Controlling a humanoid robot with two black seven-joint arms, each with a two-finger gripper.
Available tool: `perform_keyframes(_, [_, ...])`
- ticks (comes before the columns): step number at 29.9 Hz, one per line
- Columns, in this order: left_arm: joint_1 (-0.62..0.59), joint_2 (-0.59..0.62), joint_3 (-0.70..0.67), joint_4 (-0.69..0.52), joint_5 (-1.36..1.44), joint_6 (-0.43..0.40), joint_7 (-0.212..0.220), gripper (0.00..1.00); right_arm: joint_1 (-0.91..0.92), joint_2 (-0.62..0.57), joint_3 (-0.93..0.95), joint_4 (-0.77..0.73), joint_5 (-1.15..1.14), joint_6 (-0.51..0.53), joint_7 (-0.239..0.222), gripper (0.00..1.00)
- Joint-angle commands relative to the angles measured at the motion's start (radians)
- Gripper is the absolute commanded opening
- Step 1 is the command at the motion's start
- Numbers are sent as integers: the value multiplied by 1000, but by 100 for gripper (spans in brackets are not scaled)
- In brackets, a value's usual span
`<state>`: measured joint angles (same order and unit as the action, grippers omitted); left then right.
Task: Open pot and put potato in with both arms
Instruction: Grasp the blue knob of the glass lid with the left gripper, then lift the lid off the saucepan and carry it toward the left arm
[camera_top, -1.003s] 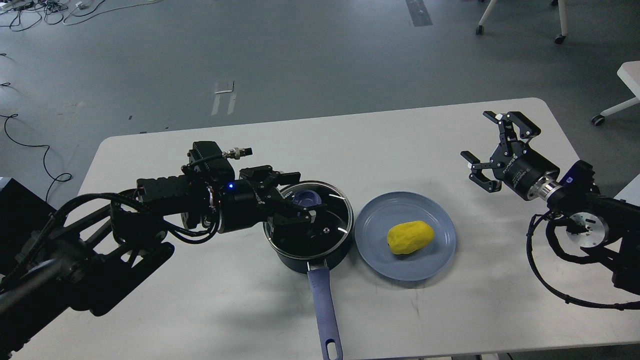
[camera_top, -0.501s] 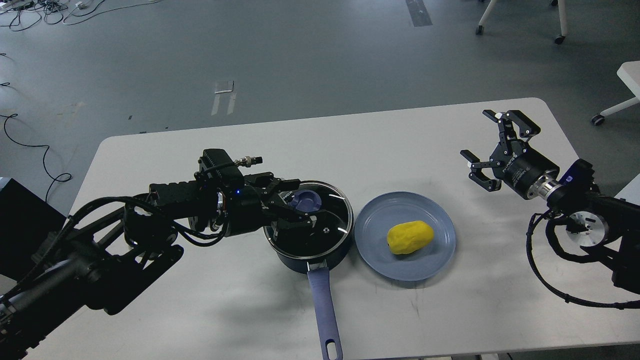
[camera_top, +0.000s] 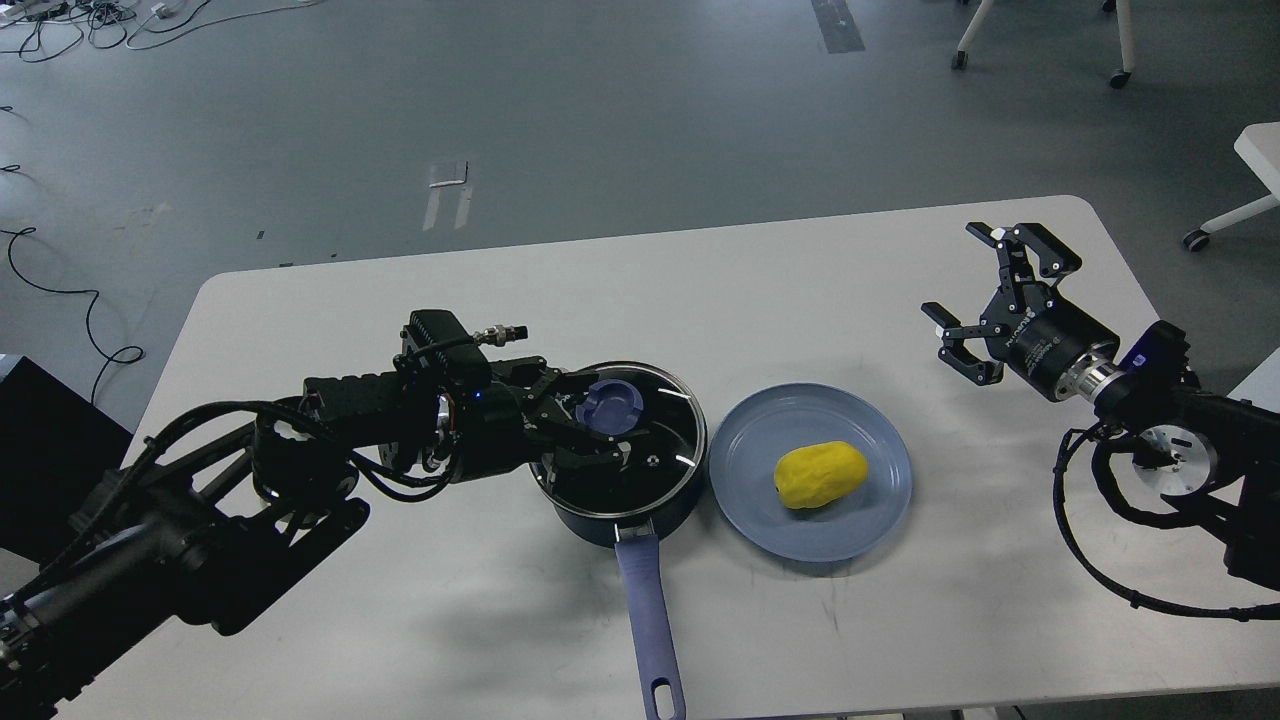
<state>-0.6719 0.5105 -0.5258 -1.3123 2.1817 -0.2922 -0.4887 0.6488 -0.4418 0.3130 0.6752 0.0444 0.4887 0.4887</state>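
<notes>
- Pot (camera_top: 617, 470) sits mid-desk (camera_top: 400, 620) with its glass lid (camera_top: 650, 440) on; opening isn't done.
- Our left gripper (camera_top: 590, 425) reaches in from 9 o'clock, fingers spread around the lid's blue knob (camera_top: 610, 402); we cannot tell if they touch it.
- Our right gripper (camera_top: 985, 300) hangs wide open, empty, at 3 o'clock.
- Yellow potato (camera_top: 820, 475) waits on the blue plate (camera_top: 760, 520), beside the pot.

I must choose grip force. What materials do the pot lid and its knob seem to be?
The lid looks like clear glass in a shiny metal rim: the dark pot inside shows through, with bright glints. The knob looks like matte blue plastic, though silicone is possible.
</notes>
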Motion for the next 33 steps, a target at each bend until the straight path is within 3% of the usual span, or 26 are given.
perform_keyframes(1, [-3, 0, 3, -1, 0, 1, 0, 84, 0, 0, 0, 0, 0, 0, 0, 100])
perform_keyframes(3, [-3, 0, 4, -1, 0, 1, 0, 76, 0, 0, 0, 0, 0, 0, 0, 100])
perform_keyframes(4, [-3, 0, 4, -1, 0, 1, 0, 61, -1, 0, 0, 0, 0, 0, 0, 100])
perform_keyframes(6, [-5, 0, 4, 1, 0, 4, 0, 43, -1, 0, 0, 0, 0, 0, 0, 100])
perform_keyframes(9, [-17, 2, 4, -7, 0, 16, 0, 33, -1, 0, 0, 0, 0, 0, 0, 100])
perform_keyframes(17, [-92, 63, 4, -50, 0, 18, 0, 32, 5, -18, 0, 3, 0, 0, 0, 100])
perform_keyframes(23, [-98, 221, 4, -84, 0, 21, 0, 33, 8, -23, 0, 3, 0, 0, 0, 100])
perform_keyframes(29, [-68, 403, 105, -78, -81, 137, 0, 34, 0, -25, 0, 3, 0, 0, 0, 100])
perform_keyframes(33, [-64, 447, 162, -68, -125, 171, 0, 35, -1, -25, -2, 3, 0, 0, 0, 100])
